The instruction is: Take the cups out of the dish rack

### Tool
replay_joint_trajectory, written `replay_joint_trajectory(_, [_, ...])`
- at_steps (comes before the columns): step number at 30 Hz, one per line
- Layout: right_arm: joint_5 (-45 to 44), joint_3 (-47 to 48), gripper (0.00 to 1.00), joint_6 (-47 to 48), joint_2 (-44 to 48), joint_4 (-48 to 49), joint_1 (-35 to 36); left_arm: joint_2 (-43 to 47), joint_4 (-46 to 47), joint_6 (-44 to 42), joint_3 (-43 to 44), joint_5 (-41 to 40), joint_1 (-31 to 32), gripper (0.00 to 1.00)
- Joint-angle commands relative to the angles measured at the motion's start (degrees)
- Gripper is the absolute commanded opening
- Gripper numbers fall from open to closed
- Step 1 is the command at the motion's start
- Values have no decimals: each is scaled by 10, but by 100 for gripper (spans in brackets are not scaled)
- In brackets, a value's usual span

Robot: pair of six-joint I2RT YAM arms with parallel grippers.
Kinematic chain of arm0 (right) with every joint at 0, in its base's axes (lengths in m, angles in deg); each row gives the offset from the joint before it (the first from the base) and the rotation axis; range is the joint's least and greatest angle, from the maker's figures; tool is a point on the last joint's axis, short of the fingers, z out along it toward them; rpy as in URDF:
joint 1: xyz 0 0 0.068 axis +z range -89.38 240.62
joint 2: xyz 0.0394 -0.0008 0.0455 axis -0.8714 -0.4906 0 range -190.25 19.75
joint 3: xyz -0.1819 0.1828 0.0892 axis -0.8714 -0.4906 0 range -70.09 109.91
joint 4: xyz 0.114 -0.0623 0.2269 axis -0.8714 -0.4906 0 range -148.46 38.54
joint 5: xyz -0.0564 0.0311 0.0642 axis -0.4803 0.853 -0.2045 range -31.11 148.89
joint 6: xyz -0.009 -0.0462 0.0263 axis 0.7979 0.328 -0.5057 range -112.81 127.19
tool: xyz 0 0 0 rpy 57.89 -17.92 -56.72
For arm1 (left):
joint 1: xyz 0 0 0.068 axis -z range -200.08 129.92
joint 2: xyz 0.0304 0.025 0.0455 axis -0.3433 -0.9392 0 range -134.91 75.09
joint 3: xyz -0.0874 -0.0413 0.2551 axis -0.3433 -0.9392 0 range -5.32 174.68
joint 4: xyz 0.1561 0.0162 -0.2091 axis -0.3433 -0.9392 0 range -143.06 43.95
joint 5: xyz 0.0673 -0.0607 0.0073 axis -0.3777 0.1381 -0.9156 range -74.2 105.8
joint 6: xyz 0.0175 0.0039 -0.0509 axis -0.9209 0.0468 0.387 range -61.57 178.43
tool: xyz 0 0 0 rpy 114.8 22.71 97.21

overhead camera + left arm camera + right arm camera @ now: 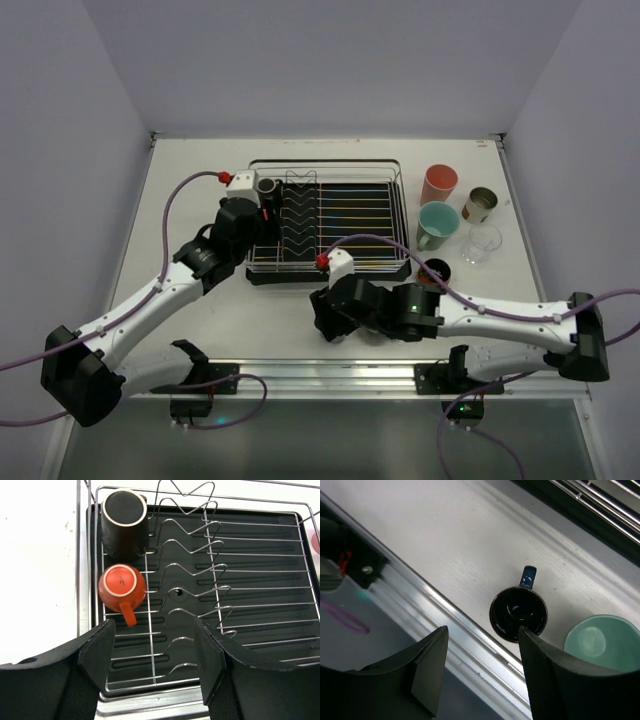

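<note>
The dish rack (399, 215) stands mid-table. In the left wrist view two cups stand upside down in its left end: a black cup (124, 522) and, nearer, an orange mug (121, 585) with its handle pointing at me. My left gripper (154, 655) hovers open over the rack's near edge, short of the orange mug, nothing between its fingers (97, 650). My right gripper (482, 672) is open above the table by the front rail. A black mug (518, 614) stands upright just beyond its right finger (547, 675), with a mint-green mug (602, 642) beside it.
At the back right of the table stand a pink tumbler (438, 184), a mint mug (437, 224), a metal cup (481, 204), a clear glass (482, 242) and a dark cup (434, 272). The aluminium rail (330, 372) runs along the front edge. Zigzag dividers (200, 565) rise in the rack.
</note>
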State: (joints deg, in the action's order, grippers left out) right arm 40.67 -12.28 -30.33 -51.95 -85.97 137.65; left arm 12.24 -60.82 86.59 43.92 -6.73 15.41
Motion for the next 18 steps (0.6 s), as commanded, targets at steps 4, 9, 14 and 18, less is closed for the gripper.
replay_joint_trajectory(4, [20, -32, 61, -5, 140, 26, 6, -53, 54, 7, 41, 0, -17, 63])
replay_joint_trajectory(9, [4, -50, 61, -7, 218, 23, 5, -90, 90, 15, 27, -52, -23, 56])
replay_joint_trajectory(14, [-7, -59, 61, -13, 242, 12, 5, -125, 110, 15, 21, -97, -25, 57])
replay_joint_trajectory(18, [-7, -67, 61, -18, 246, 13, 5, -142, 118, 13, 23, -110, -30, 66])
